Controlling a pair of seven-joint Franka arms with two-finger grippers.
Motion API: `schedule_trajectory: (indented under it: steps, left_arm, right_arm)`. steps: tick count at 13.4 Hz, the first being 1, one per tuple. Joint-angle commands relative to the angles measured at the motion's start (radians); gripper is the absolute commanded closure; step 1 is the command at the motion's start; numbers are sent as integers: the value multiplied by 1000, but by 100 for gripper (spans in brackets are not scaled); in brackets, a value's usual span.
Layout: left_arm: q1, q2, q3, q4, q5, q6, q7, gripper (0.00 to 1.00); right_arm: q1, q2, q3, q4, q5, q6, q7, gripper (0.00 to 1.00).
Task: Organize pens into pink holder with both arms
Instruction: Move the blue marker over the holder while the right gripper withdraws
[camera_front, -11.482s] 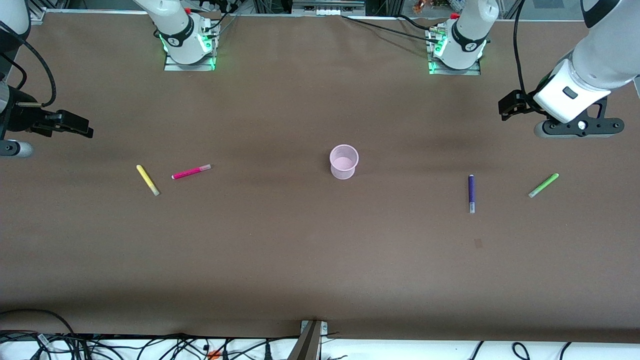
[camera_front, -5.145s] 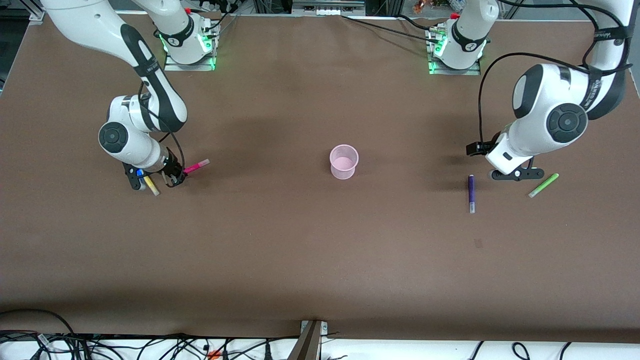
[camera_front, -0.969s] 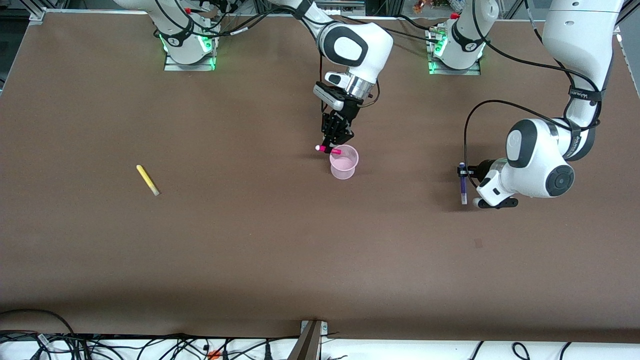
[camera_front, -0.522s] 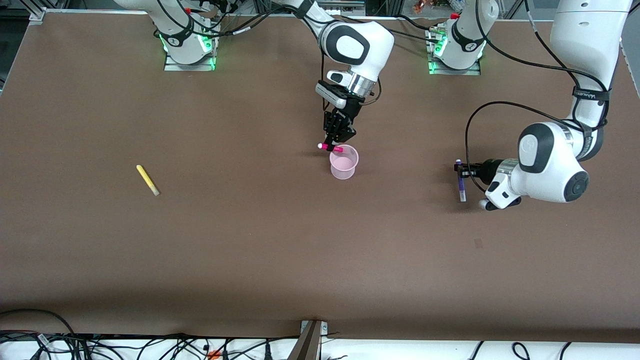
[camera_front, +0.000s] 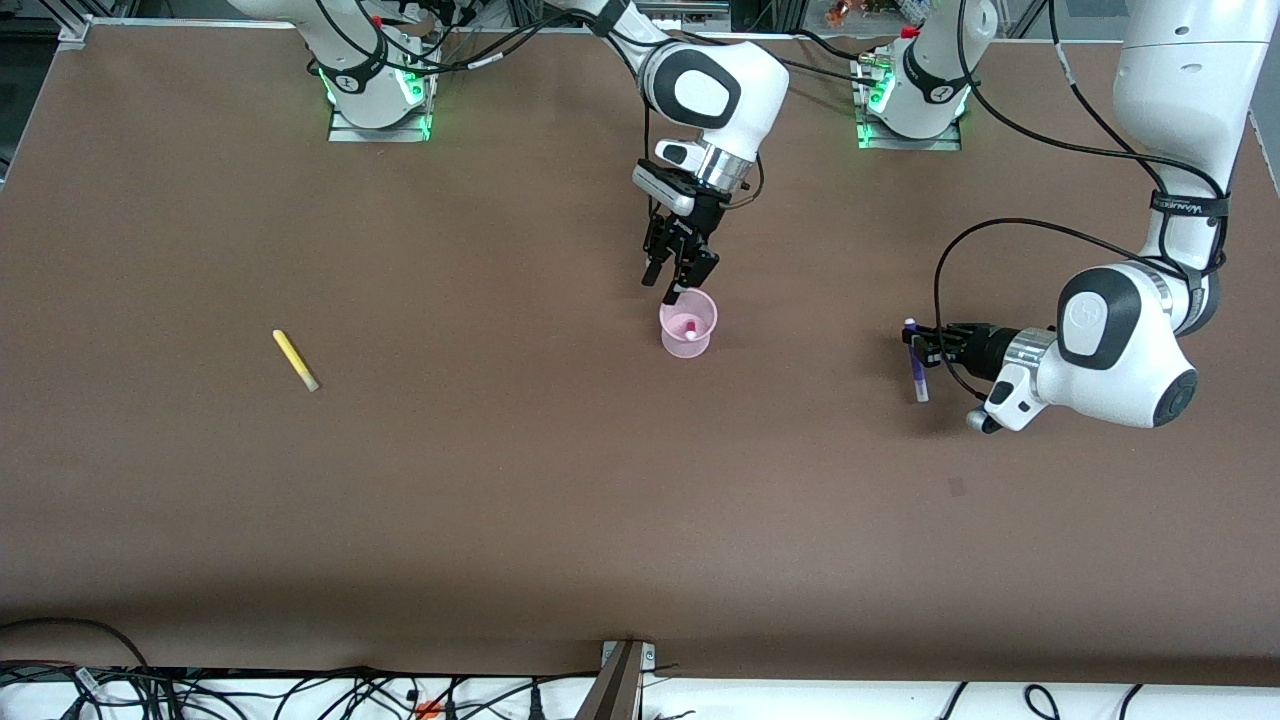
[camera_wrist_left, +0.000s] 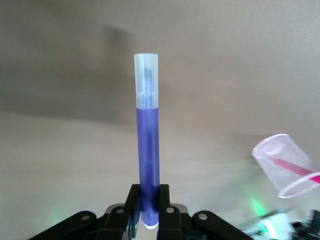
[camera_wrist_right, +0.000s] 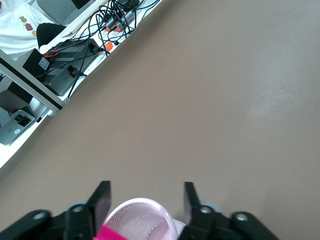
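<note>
I see the magenta pen (camera_front: 689, 327) leaning inside the pink holder (camera_front: 688, 336) below my right gripper's (camera_front: 677, 279) spread fingers; left gripper (camera_front: 915, 340) clamps the purple pen (camera_front: 913, 361); yellow pen (camera_front: 295, 360) lies well apart.

brown table (camera_front: 500, 480), floor cables (camera_front: 300, 690), black power boxes (camera_wrist_right: 60, 62)

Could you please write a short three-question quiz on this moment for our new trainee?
1. True or false: the left hand is shut on the purple pen.
2. Which pen is in the pink holder? A yellow, B magenta, C purple.
3. Fill in: the right hand, over the holder, is ____.

Key: 1 true. 2 B; the magenta pen is inside, the yellow pen lies on the table. 3 open.
</note>
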Motion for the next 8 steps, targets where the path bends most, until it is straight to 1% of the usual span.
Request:
schedule_trajectory:
  steps: [1, 2, 4, 6, 8]
  left_arm:
    - [2, 15, 1, 30, -97, -66, -99, 100]
    - [2, 15, 1, 30, -137, -83, -139, 100]
    - [0, 23, 1, 29, -218, -114, -222, 100]
    - [-1, 42, -1, 27, -318, -150, -297, 100]
    - [-9, 55, -7, 21, -413, -173, -355, 100]
  right_arm:
    - [7, -21, -14, 36, 6, -34, -6, 5]
    - [-7, -48, -19, 38, 47, -42, -64, 6]
    - [-56, -146, -17, 38, 191, -43, -272, 11]
    - [-129, -255, -26, 30, 315, -43, -471, 12]
    - [-217, -341, -29, 26, 465, -74, -723, 12]
